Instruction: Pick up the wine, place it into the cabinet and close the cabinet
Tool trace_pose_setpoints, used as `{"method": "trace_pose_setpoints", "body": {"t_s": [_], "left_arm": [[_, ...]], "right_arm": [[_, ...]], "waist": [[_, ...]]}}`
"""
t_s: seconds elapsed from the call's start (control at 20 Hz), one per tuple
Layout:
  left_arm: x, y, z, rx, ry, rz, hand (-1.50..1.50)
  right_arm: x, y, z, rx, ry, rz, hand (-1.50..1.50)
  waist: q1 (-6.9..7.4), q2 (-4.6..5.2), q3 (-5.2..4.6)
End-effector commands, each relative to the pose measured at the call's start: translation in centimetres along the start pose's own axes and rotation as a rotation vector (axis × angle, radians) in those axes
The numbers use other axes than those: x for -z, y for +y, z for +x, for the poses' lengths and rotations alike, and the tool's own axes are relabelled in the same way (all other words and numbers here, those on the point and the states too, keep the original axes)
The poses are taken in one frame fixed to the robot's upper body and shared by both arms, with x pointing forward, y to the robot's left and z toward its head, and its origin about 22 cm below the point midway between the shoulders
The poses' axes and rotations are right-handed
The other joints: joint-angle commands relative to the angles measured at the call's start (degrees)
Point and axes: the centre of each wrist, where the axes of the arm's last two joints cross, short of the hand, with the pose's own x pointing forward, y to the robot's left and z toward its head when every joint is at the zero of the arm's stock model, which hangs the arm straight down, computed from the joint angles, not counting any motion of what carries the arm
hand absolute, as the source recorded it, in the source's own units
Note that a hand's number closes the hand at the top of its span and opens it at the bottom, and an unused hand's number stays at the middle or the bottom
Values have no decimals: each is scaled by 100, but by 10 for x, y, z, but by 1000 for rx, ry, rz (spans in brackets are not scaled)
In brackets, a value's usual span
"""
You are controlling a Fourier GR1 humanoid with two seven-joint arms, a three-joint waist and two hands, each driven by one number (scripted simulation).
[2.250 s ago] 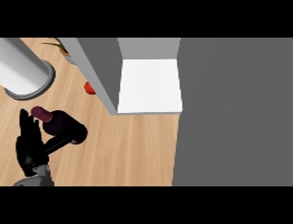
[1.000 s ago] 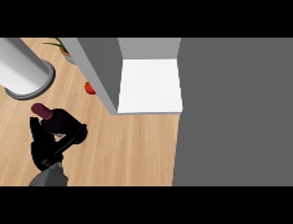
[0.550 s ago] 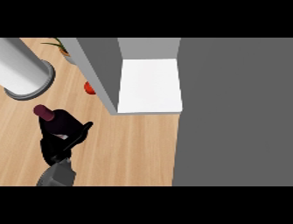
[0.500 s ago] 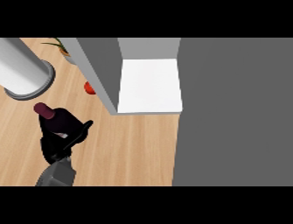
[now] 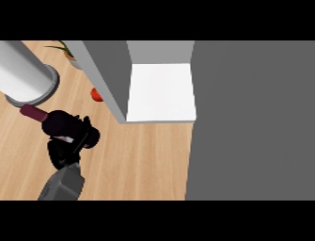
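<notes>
A: At lower left of the head view, the left hand [image 5: 68, 149] comes up from the bottom edge on its grey forearm, fingers curled round the body of the wine [image 5: 57, 123]. Grasp state: clasping the bottle. The right hand shows nowhere.

B: Bottle attitude?

A: Tilted, dark red neck pointing up-left toward the white cylinder [image 5: 17, 74], its tip just beside that cylinder's base. Whether the bottle rests on the table [image 5: 142, 160] or is lifted cannot be told from this angle.

B: Cabinet?

A: The cabinet [image 5: 158, 92] lies to the right, white floor exposed, grey side wall between it and the hand. A small red object [image 5: 97, 94] sits close against that wall, with some greenery [image 5: 64, 48] behind.

B: Risks?

A: Judged only: swinging right with the neck leading the other way, the bottle's base could strike the cabinet wall or nudge the red object. The neck might also clip the cylinder on the lift. Hand hides part of the bottle, so slippage would be hard to spot.
</notes>
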Motion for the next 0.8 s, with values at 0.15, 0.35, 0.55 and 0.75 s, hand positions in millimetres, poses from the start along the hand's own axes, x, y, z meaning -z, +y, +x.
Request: {"method": "trace_pose_setpoints", "body": {"t_s": [0.15,0.35,0.55,0.75], "left_arm": [[0,-32,1,47,-89,-34,150],[-11,8,-4,-52,-77,-278,150],[-34,31,-8,-148,-71,-544,150],[-48,25,8,-200,-112,-637,150]], "right_arm": [[-34,2,46,24,-69,40,-150],[-29,6,37,59,-78,19,-150],[-26,3,30,45,-63,19,-150],[-29,1,37,45,-89,8,-150]], "waist": [[-19,2,-1],[7,-46,-1],[64,-92,9],[117,-60,11]]}}
